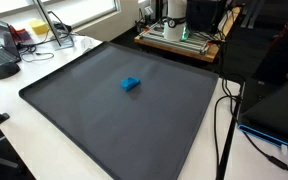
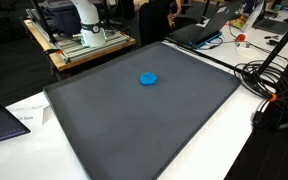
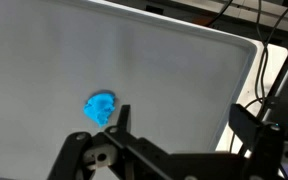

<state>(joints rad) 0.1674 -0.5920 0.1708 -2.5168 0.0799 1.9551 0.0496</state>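
Note:
A small bright blue object lies on a large dark grey mat in both exterior views: the object (image 1: 131,84) on the mat (image 1: 84,120), and the object (image 2: 148,78) on the mat (image 2: 134,125). In the wrist view my gripper (image 3: 184,125) is open and empty, well above the mat (image 3: 144,60). The blue object (image 3: 102,107) lies just left of my left finger, outside the jaws. My gripper does not show in the exterior views; only the white robot base (image 2: 84,20) stands behind the mat.
Black cables (image 2: 269,80) run along the white table beside the mat, also seen in another exterior view (image 1: 224,120). A wooden platform (image 1: 179,42) carries the robot base. A laptop (image 2: 199,32) and desk clutter (image 1: 24,35) lie past the mat's edges.

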